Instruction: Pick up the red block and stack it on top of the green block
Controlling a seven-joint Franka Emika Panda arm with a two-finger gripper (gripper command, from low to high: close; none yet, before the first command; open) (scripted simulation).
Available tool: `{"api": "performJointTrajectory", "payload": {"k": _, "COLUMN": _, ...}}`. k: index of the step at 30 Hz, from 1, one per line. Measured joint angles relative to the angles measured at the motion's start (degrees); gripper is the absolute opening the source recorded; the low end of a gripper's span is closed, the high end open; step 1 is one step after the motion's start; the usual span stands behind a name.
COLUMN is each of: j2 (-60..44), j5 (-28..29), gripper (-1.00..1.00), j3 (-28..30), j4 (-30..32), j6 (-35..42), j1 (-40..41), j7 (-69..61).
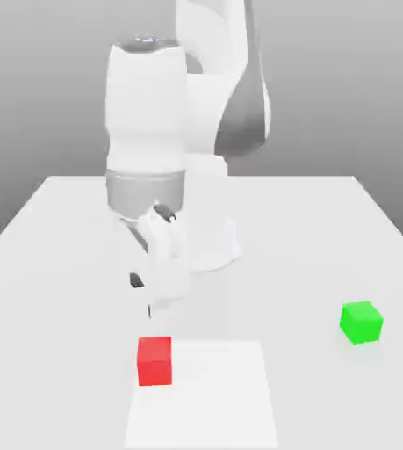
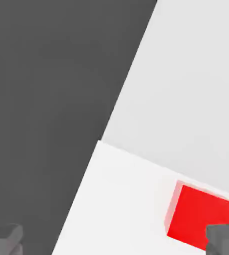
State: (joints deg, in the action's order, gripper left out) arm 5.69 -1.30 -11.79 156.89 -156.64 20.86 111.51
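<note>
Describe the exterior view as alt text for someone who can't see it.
A robot arm reaches down with its gripper above and behind a red block, which sits at a white square's edge. A green block rests on the table toward the view's right.

One red block [image 1: 154, 361], one green block [image 1: 361, 322], one white sheet [image 1: 203, 395].

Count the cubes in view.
2: the red cube on the white sheet, toward the exterior view's left; the green cube on the table, toward its right. Others could be hidden behind the arm.
</note>
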Motion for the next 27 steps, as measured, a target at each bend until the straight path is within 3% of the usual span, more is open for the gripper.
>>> {"api": "performJointTrajectory", "payload": {"k": 5, "j2": -8.6, "j5": 3.2, "gripper": 0.0, "j3": 0.7, "j4": 2.6, "j6": -6.0, "j1": 1.4, "j7": 10.7}}
{"api": "performJointTrajectory", "payload": {"k": 9, "j2": -16.8, "j5": 8.5, "gripper": 0.0, "j3": 4.7, "j4": 1.6, "j6": -12.8, "j1": -1.5, "j7": 15.0}}
{"api": "performJointTrajectory", "payload": {"k": 10, "j2": -18.7, "j5": 9.4, "gripper": -1.0, "j3": 6.0, "j4": 1.3, "j6": -14.4, "j1": -2.5, "j7": 15.7}}
{"api": "performJointTrajectory", "payload": {"k": 17, "j2": -19.0, "j5": 9.6, "gripper": -1.0, "j3": 6.3, "j4": 1.3, "j6": -14.9, "j1": -2.8, "j7": 15.8}}
{"api": "performJointTrajectory", "payload": {"k": 27, "j2": -4.7, "j5": 0.5, "gripper": -1.0, "j3": -0.7, "j4": 3.2, "j6": -2.6, "j1": -4.0, "j7": 2.6}}
